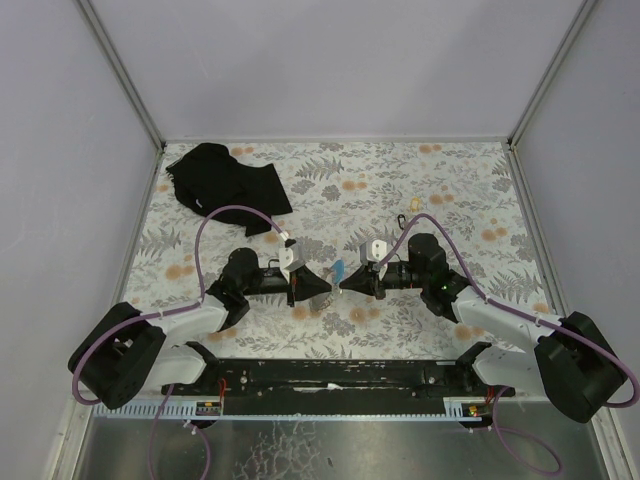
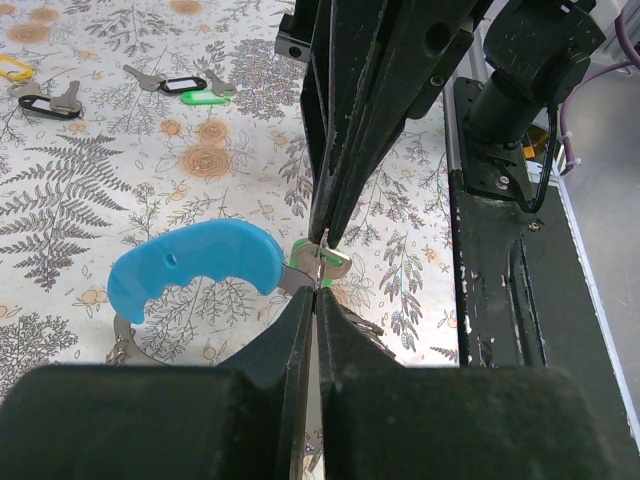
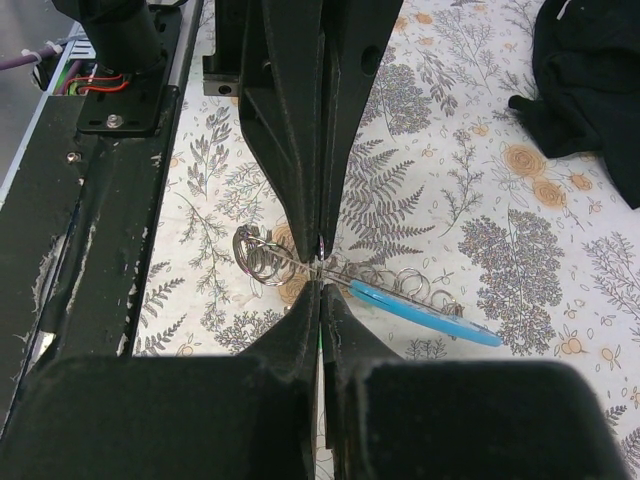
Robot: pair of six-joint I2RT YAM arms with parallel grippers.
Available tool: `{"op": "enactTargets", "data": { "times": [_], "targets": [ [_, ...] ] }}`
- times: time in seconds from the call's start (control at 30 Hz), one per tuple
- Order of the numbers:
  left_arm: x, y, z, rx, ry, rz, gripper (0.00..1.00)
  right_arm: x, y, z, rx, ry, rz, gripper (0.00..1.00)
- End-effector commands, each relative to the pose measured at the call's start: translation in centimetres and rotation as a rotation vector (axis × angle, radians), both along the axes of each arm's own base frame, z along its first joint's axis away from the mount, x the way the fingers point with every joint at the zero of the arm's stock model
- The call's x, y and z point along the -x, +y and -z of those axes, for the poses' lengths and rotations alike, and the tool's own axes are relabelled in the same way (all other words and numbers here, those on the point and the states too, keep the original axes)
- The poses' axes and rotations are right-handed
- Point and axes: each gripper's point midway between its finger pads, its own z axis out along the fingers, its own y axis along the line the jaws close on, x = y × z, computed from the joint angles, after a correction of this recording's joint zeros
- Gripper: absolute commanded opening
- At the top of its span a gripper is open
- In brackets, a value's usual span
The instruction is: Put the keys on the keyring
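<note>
The keyring (image 2: 190,265) is a light-blue curved band with a grey wire carrying several small metal rings (image 3: 258,252). It hangs well above the patterned table at mid-table (image 1: 338,270). My left gripper (image 2: 316,292) is shut on the grey metal end of the keyring, next to the blue band. My right gripper (image 3: 320,287) faces it tip to tip and is shut on a key with a green tag (image 2: 322,262), which touches the keyring's metal. More keys lie far off on the table: one with a green tag (image 2: 205,97) and one with a black tag (image 2: 180,84).
A black cloth (image 1: 225,180) lies at the table's back left. A yellow-tagged key (image 2: 15,68) and another black-tagged key (image 2: 50,105) lie near the loose ones. The black base rail (image 1: 330,375) runs along the near edge, and grey walls enclose the table.
</note>
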Motion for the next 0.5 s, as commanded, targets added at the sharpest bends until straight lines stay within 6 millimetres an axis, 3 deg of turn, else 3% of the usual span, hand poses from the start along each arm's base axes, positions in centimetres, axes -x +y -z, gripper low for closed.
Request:
{"op": "enactTargets", "data": {
  "times": [0.0, 0.47],
  "targets": [
    [-0.27, -0.16, -1.36, 0.045, -0.059, 0.004, 0.00, -0.37, 0.65, -2.25, -0.054, -0.049, -0.023, 0.00],
    [-0.40, -0.10, -1.14, 0.037, -0.065, -0.006, 0.00, -0.49, 0.95, -2.46, -0.060, -0.011, -0.018, 0.00]
  ]
}}
